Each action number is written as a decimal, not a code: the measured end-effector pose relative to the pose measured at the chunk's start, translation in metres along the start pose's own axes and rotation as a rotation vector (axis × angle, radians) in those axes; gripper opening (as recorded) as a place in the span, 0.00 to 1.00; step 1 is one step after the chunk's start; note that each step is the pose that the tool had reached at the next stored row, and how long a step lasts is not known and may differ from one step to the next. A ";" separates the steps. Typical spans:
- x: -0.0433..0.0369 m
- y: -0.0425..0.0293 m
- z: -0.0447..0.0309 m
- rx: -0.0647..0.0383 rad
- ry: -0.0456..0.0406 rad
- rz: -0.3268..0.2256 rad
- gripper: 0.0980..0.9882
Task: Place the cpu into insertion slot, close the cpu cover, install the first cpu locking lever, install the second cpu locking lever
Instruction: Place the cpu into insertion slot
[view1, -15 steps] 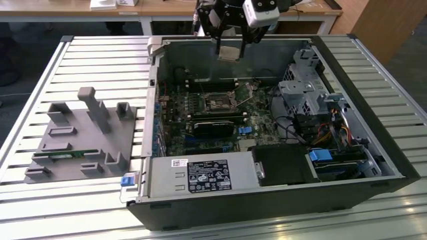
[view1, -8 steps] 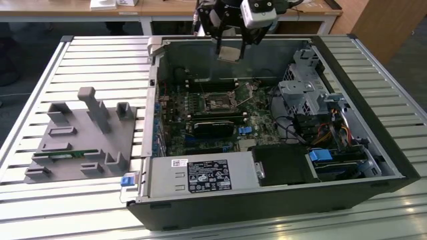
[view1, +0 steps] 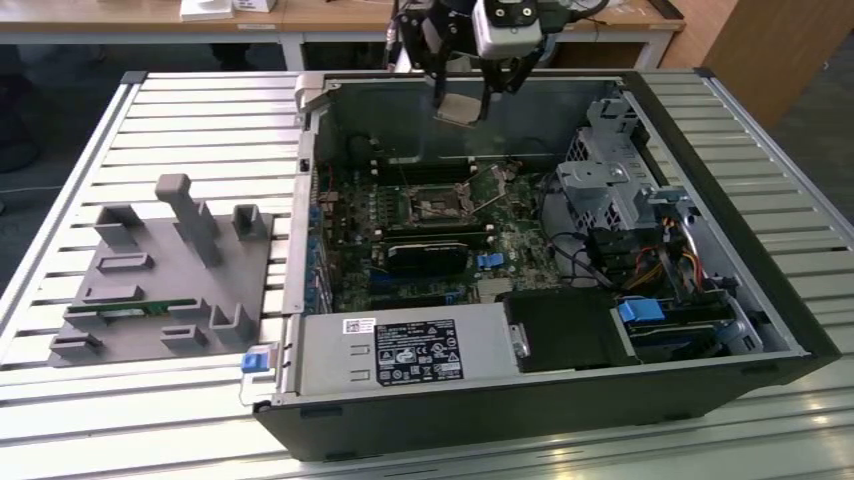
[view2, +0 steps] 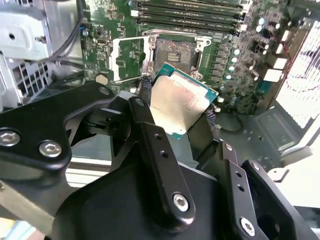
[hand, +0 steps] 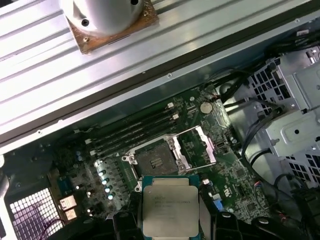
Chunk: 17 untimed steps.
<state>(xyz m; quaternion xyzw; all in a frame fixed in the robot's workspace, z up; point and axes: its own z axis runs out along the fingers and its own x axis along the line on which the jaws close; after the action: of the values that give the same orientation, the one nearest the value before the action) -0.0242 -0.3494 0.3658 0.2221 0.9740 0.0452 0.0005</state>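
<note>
While pinched by its edges between the gripper's (view1: 463, 98) black fingers, the cpu (view1: 461, 110) hangs tilted above the open computer case (view1: 534, 420), over the green motherboard (view1: 350, 225). Below it, in the first wrist view, the insertion slot (hand: 152, 161) lies uncovered beside the long memory slots (hand: 135, 129), with the cpu cover (hand: 198, 146) folded open alongside. A grey fixture block (view1: 160, 290) sits on the slatted table (view1: 200, 110) at the exterior view's left.
</note>
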 end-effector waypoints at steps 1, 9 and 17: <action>0.0000 0.0000 0.0001 0.000 -0.0013 0.016 0.50; 0.0002 -0.0001 0.0015 -0.003 -0.0110 0.125 0.50; 0.0002 -0.0002 0.0029 -0.004 -0.0168 0.189 0.50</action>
<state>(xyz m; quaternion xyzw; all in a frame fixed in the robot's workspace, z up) -0.0244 -0.3493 0.3629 0.3133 0.9486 0.0449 0.0048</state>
